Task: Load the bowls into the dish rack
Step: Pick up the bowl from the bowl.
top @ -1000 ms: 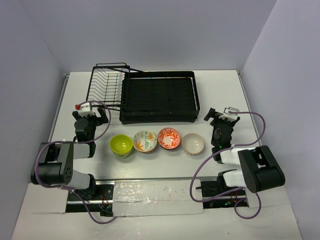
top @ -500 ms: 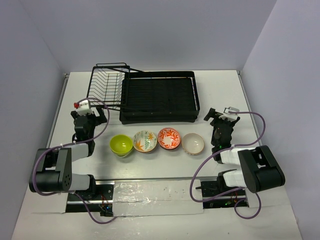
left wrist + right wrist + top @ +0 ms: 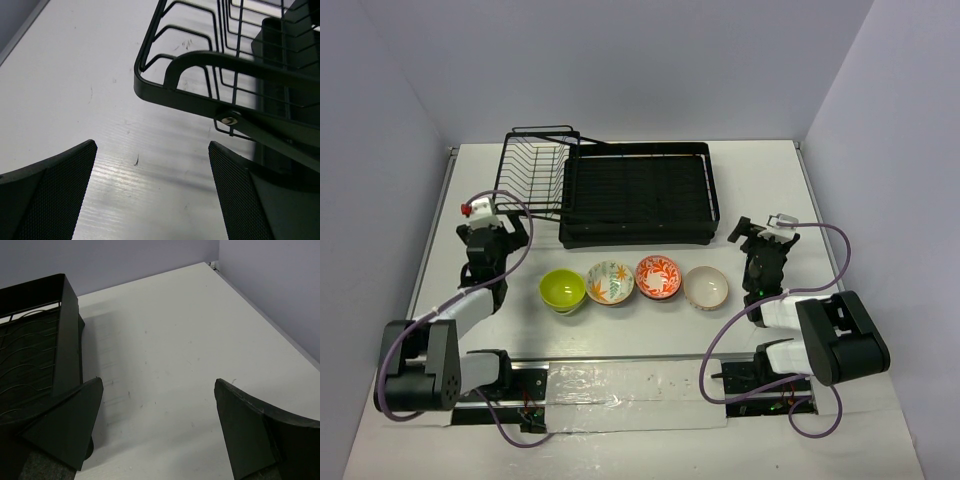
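Top view: dish rack sits far-centre on the table. Just in front, in a row on the table, none loaded: lime green bowl, leaf-pattern bowl, red-orange bowl, cream-pink bowl. Left gripper and right gripper are near the rack's front corners.
Left wrist: jaws wide apart, empty; wire basket corner just ahead.
Right wrist: jaws wide apart, empty; rack wall at left.

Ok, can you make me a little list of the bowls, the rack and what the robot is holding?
Bowls: four in a row, near side of the dish rack
Left to right: lime green bowl, leaf bowl, red-orange bowl, cream-pink bowl
In the rack: no bowls
Left jaws: open, holding nothing
Right jaws: open, holding nothing
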You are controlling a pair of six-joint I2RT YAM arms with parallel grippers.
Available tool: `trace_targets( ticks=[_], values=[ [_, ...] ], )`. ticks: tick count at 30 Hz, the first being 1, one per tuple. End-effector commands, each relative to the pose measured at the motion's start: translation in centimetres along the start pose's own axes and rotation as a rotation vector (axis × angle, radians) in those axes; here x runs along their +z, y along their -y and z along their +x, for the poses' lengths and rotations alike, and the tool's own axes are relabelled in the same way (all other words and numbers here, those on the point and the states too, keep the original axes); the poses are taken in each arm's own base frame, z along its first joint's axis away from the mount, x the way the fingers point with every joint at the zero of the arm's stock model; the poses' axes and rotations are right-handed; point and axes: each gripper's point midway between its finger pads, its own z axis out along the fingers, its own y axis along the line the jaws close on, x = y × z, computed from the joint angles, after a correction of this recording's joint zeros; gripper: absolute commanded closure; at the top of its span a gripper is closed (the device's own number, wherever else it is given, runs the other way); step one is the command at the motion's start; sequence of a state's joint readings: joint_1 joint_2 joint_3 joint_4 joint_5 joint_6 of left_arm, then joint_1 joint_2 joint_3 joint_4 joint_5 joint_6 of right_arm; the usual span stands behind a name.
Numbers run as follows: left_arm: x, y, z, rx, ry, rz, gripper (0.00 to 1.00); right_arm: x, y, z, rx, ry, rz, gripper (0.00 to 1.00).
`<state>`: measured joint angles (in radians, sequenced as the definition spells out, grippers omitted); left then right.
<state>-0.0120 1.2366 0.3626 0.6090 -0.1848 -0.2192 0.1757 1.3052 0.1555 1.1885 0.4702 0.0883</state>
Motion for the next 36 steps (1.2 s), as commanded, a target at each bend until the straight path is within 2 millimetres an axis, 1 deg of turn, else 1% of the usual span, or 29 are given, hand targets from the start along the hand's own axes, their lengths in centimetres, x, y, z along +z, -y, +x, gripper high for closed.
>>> trace_targets(
  ticks=[1,2,3,4,7,11,12,14,15,18,19,20,21,22,23,24,25,26,29,32,35,36],
  values=[
    [-0.5,0.6,-3.1,-0.037,0.065,-0.017,0.01,0.5,-0.2,-1.7,0.029,0.047,-0.001,0.00],
    [-0.7,0.5,-3.4,-0.034,0.068,-0.029,0.01,0.6,-0.3,-1.7,0.028,0.046,-0.001,0.00],
    [-0.9,1.0,-3.7,-0.032,0.065,-0.023,0.01,0.6,-0.2,-1.6,0.026,0.043,-0.001,0.00],
    [-1.4,1.3,-4.4,-0.031,0.071,-0.021,0.01,0.6,-0.2,-1.6,0.027,0.042,-0.001,0.00],
    [-2.2,1.7,-5.3,-0.042,0.079,-0.017,0.01,0.7,-0.3,-1.6,0.028,0.041,-0.002,0.00],
    [-3.4,2.0,-5.2,-0.023,0.078,-0.012,0.01,0.7,-0.3,-1.6,0.026,0.038,-0.002,0.00],
    [-4.0,1.8,-5.6,-0.031,0.095,-0.019,0.01,0.7,-0.3,-1.6,0.028,0.038,-0.002,0.00],
    [-4.6,1.7,-5.8,-0.031,0.098,-0.020,0.01,0.8,-0.3,-1.6,0.027,0.037,-0.002,0.00],
    [-5.0,1.6,-6.6,-0.039,0.117,-0.020,0.01,0.7,-0.3,-1.6,0.027,0.037,-0.002,0.00],
    [-5.7,2.0,-8.0,-0.048,0.135,-0.005,0.01,0.7,-0.3,-1.6,0.027,0.037,-0.002,0.00],
    [-6.1,2.8,-9.4,-0.058,0.164,0.030,0.01,0.8,-0.3,-1.6,0.027,0.037,-0.002,0.00],
    [-6.3,3.2,-10.2,-0.067,0.179,0.050,0.01,0.8,-0.3,-1.6,0.027,0.037,-0.002,0.00],
    [-6.7,3.7,-11.9,-0.077,0.213,0.072,0.01,0.8,-0.3,-1.6,0.027,0.036,-0.003,0.00],
    [-6.8,4.4,-12.8,-0.076,0.230,0.105,0.01,0.8,-0.3,-1.6,0.027,0.036,-0.003,0.00],
    [-6.8,5.1,-14.3,-0.060,0.245,0.130,0.01,0.8,-0.3,-1.6,0.028,0.038,-0.002,0.00],
    [-6.6,5.3,-14.9,-0.046,0.246,0.128,0.01,0.8,-0.3,-1.6,0.028,0.038,-0.002,0.00],
    [-6.3,6.0,-15.5,-0.026,0.239,0.156,0.01,0.8,-0.2,-1.6,0.026,0.035,-0.001,0.00],
    [-5.5,6.6,-16.4,0.010,0.222,0.162,0.01,0.8,-0.3,-1.5,0.026,0.034,-0.004,0.00],
    [-4.1,7.9,-17.4,0.084,0.189,0.199,0.01,0.8,-0.3,-1.7,0.030,0.036,-0.005,0.00],
    [-3.6,9.0,-17.8,0.070,0.185,0.238,0.01,0.9,-0.2,-1.6,0.030,0.031,-0.004,0.00],
    [-3.5,10.3,-18.8,0.073,0.200,0.297,0.01,1.0,-0.2,-1.7,0.032,0.029,-0.002,0.00],
    [-3.3,10.3,-18.7,0.081,0.185,0.296,0.01,1.0,-0.3,-1.6,0.032,0.026,-0.003,0.00]
  ],
)
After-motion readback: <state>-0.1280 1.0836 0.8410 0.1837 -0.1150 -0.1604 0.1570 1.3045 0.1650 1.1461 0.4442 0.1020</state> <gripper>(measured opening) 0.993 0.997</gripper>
